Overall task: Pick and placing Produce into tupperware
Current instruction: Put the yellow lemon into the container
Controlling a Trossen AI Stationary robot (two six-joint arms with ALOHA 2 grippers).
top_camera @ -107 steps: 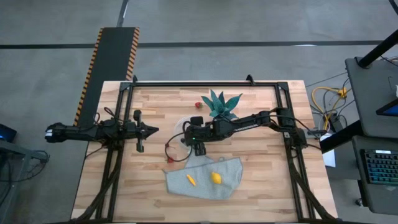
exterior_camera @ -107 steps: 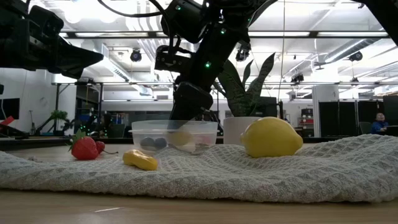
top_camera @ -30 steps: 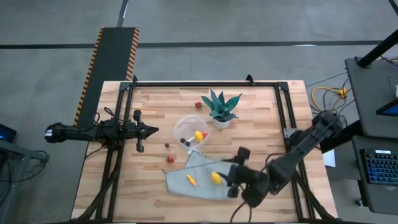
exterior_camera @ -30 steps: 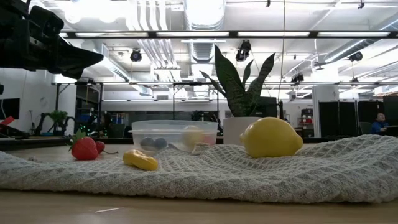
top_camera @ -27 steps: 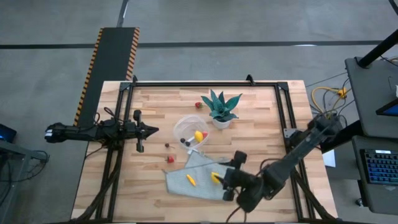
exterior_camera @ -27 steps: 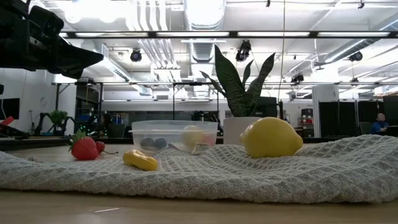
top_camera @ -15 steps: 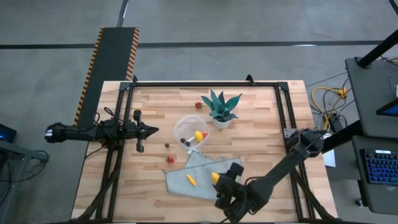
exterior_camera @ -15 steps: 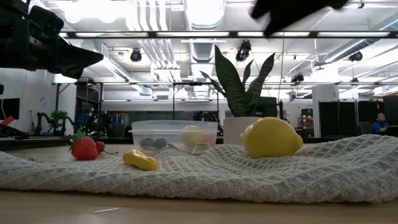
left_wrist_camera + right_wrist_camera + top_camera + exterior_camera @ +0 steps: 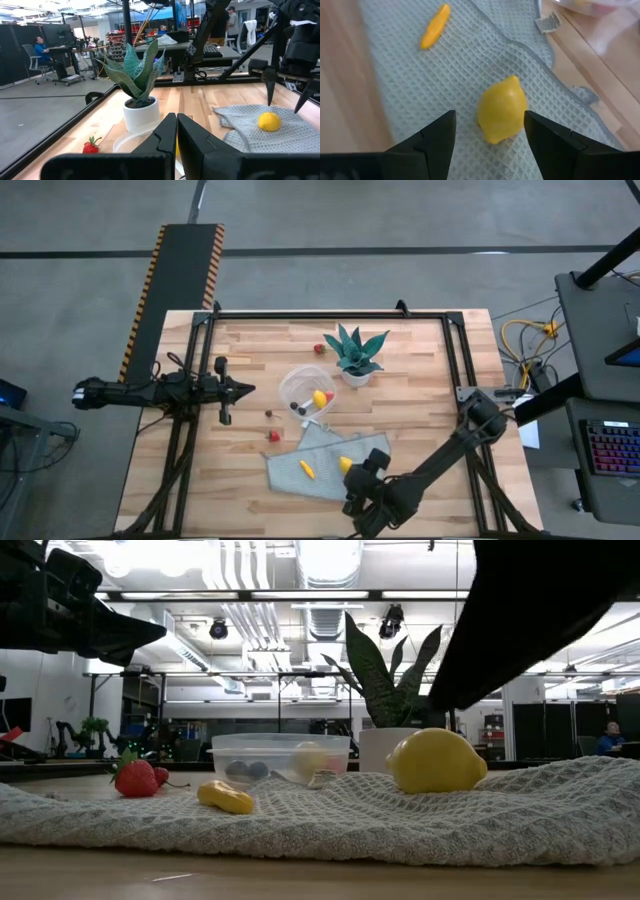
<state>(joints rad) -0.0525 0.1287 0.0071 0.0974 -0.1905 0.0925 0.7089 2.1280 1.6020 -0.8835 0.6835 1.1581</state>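
Note:
A yellow lemon and a small orange-yellow piece lie on the grey cloth. My right gripper hovers over the lemon, open, with one finger on each side and not touching it. The clear round tupperware stands on the table with a yellow piece, a red piece and dark ones inside. A strawberry lies near the plant; a red berry and a dark one lie left of the cloth. My left gripper waits shut at the table's left.
The teal potted plant stands just right of the tupperware, toward the far edge. A small white ridged piece lies at the cloth's far corner. Black frame rails run along the far, left and right table edges.
My right gripper has moved toward the table's near side and slightly right, over the grey cloth, ending above the lemon; in the low view its arm has dropped into the picture from the top. The fruits, cloth and tupperware have stayed where they were.

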